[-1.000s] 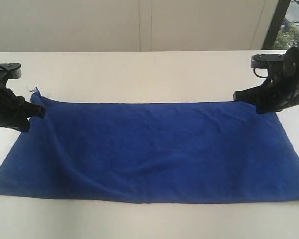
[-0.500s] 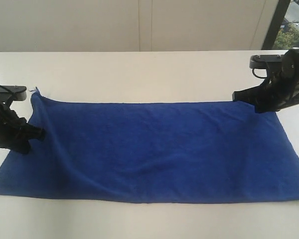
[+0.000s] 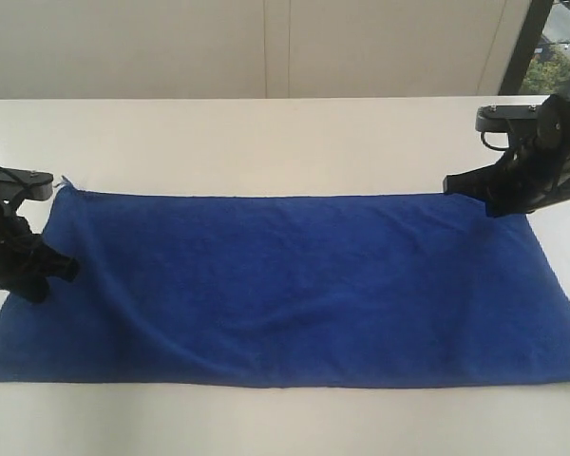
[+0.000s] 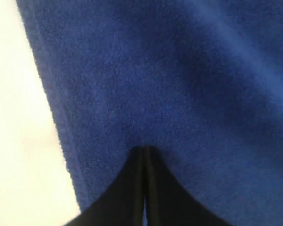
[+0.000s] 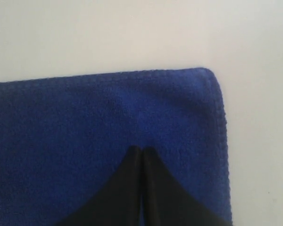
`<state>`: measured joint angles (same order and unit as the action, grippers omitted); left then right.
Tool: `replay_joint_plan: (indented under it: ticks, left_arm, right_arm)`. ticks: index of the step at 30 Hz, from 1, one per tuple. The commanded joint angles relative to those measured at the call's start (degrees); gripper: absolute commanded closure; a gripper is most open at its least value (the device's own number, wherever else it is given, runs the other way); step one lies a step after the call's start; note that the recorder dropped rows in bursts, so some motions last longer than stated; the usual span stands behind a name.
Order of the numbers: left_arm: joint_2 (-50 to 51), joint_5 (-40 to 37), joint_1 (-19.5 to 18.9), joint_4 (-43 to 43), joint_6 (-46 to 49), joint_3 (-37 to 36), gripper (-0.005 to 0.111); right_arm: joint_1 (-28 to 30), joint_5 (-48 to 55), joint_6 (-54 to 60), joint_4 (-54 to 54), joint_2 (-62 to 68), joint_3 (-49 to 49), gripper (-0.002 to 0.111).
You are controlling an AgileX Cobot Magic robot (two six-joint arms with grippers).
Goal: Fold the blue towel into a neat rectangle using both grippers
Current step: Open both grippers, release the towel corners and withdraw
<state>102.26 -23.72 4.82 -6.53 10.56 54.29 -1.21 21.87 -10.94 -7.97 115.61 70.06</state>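
Lying flat: blue towel (image 3: 294,285) | left hand (image 3: 70,269) clenched, side edge | right hand (image 3: 448,182) clenched, corner

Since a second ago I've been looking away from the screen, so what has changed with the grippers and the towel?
The left gripper, shut, has slid toward the camera along the left edge of the blue towel, away from its far-left corner, which now lies flatter. Nothing was visibly gripped or released. The right gripper stays shut at the far-right corner, and the towel stays spread on the table, diagonal crease softer.
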Motion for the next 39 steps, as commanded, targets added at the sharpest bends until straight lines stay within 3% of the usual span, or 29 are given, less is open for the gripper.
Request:
replay_joint_plan:
  ticks: [1, 15, 25, 30, 33, 39]
  left_arm:
    - [0.5, -3.5, -0.1, 1.0, -0.4, -0.5, 0.107]
    - [0.5, -4.3, -0.1, 6.5, -0.2, -0.5, 0.107]
    - [-4.6, -6.0, -0.1, -1.9, -0.3, 6.1, 0.107]
    - [-9.8, -13.9, -0.2, -1.3, -4.5, 8.5, 0.107]
    - [-11.4, -18.5, -0.2, 1.8, -10.1, 8.5, 0.107]
    - [-16.1, -24.8, -0.2, 4.0, -10.6, 8.2, 0.107]
  right_arm:
    - [0.4, -0.1, 0.6, -0.2, 0.0, 0.1, 0.108]
    - [0.4, 0.5, 0.6, -0.4, 0.0, 0.1, 0.108]
    - [0.4, 7.4, 0.6, -0.4, -9.3, 0.1, 0.108]
    - [0.4, 20.0, 2.6, 0.2, -15.5, -1.1, 0.108]
    - [0.4, 21.7, 4.5, 2.5, -17.9, -2.8, 0.108]
    - [0.5, 25.0, 6.1, 3.3, -21.1, -5.7, 0.108]
